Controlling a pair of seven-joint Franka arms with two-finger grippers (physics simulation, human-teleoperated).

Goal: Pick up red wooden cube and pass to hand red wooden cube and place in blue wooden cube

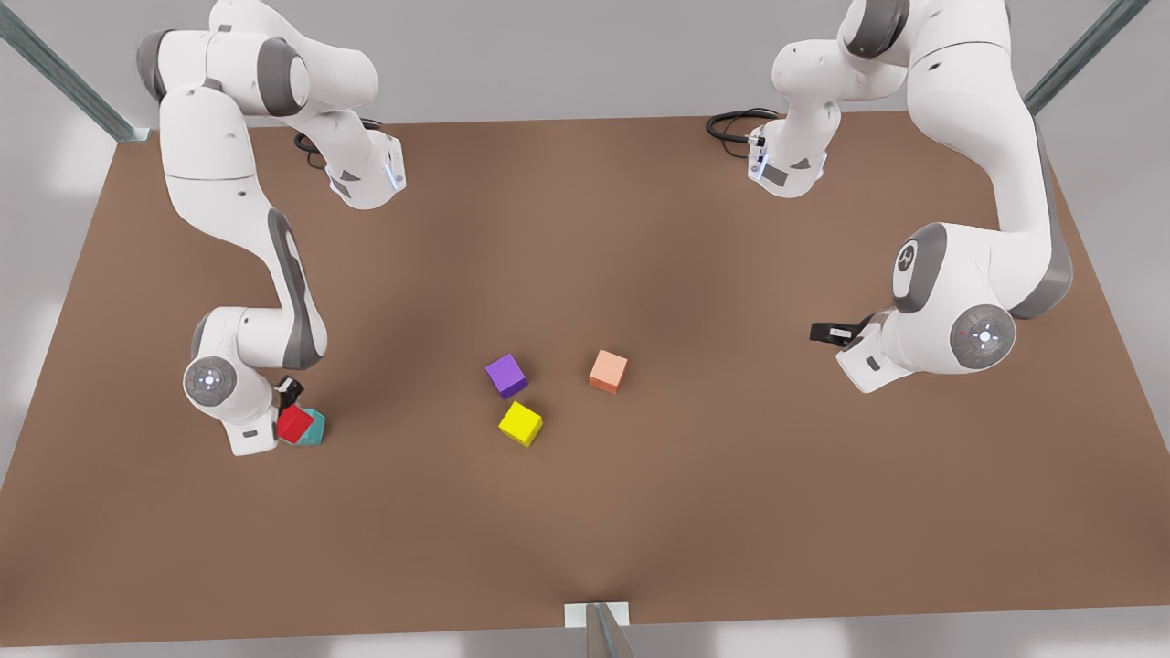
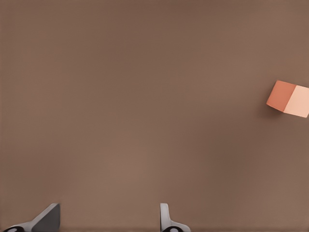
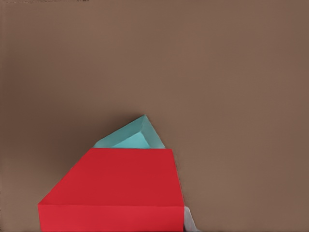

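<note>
At front view's left, right gripper [image 1: 291, 411] clamps red wooden cube [image 1: 294, 424] over blue wooden cube [image 1: 315, 428]; left gripper [image 1: 827, 333] waits w/ fingers apart, holding nothing.

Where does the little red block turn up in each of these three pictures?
Front view: the red wooden cube sits at the right gripper, low on the front view's left, over the blue wooden cube.
Left wrist view: not in it.
Right wrist view: the red wooden cube is large in the foreground.
Shared landmark: the blue wooden cube just behind it.
</note>
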